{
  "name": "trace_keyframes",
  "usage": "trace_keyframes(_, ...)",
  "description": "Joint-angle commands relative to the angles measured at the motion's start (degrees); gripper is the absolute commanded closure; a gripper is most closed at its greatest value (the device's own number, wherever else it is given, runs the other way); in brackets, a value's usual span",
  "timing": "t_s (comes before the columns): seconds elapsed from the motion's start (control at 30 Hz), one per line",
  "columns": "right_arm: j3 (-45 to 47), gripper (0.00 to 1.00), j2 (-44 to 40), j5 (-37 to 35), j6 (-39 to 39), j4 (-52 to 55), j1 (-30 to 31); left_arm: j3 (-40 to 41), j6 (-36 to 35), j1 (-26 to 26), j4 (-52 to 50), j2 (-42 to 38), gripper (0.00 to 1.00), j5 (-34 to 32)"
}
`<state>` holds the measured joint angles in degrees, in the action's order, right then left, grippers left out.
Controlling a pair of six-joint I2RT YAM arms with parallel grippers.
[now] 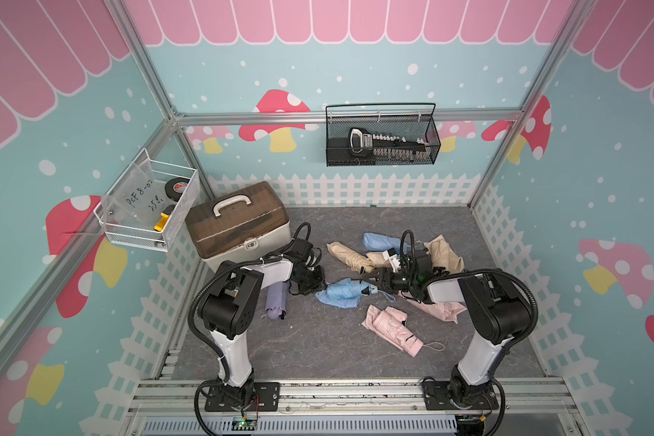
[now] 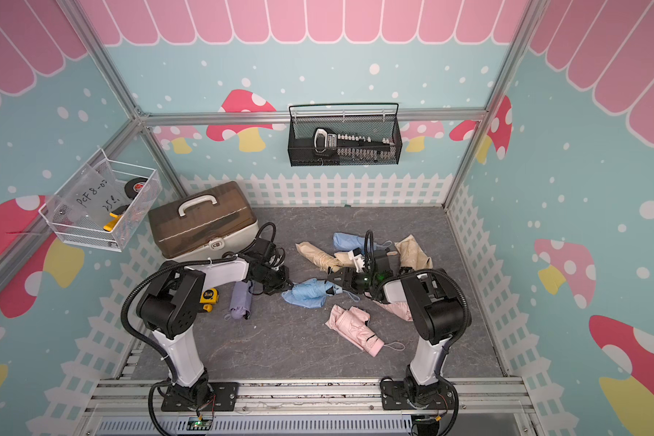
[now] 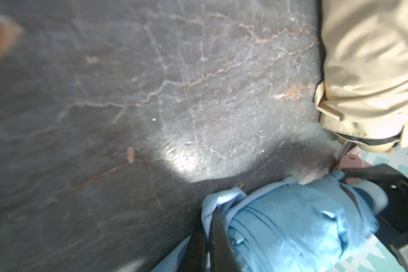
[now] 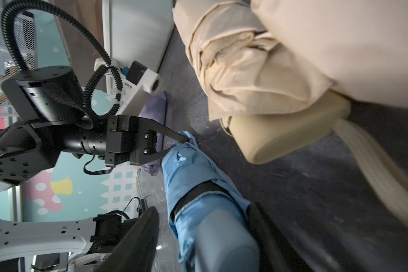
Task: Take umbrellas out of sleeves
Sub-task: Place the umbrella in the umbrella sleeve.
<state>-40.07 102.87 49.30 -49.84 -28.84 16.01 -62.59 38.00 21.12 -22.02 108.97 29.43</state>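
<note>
The left gripper (image 4: 186,140) is pressed together on a tuck of blue fabric at the end of the blue umbrella (image 1: 340,292) that lies away from its handle (image 4: 224,242). That fabric reads as the closed tip of the blue sleeve (image 4: 179,164), but the wrist views do not show whether the pinch holds the sleeve alone or also the folded canopy inside it. Opposite, the right gripper (image 4: 201,207) stands spread, one finger on each side of the handle with a gap showing, so it holds nothing. The bundle lies flat on the tabletop (image 1: 318,351) between the two arms, in the middle of the workspace. The main risk follows from this. If the left arm draws back while the handle is unclamped, umbrella and sleeve probably slide along the tabletop together and nothing comes apart. If the left pinch has caught the umbrella's tip through the cloth, even a firm hold on the handle would only stretch the fabric or tear the pinch loose. When the right fingers close, they could trap the sleeve's hem against the handle and lock both pieces together. They could also close off-centre, so that the rounded handle squirts out. Farther out, a beige umbrella (image 4: 257,70) lies just beside the right gripper, and a lilac umbrella (image 1: 276,302) lies near the left one. A wide pull or a swinging wrist could drag or knock either into the pile.
</note>
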Motion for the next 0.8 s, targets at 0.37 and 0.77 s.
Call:
trace_keyframes(0.37,-10.92,0.17,-19.63,-18.09,27.84,40.59,-1.35,2.38,1.79,0.85,-0.53,1.87,1.0,-0.86)
trace_keyframes(0.77,-30.58,0.18,-17.67,-28.13,44.66,67.48,2.5,2.72,-1.01,0.2,-0.67,-6.22,0.37,-4.35)
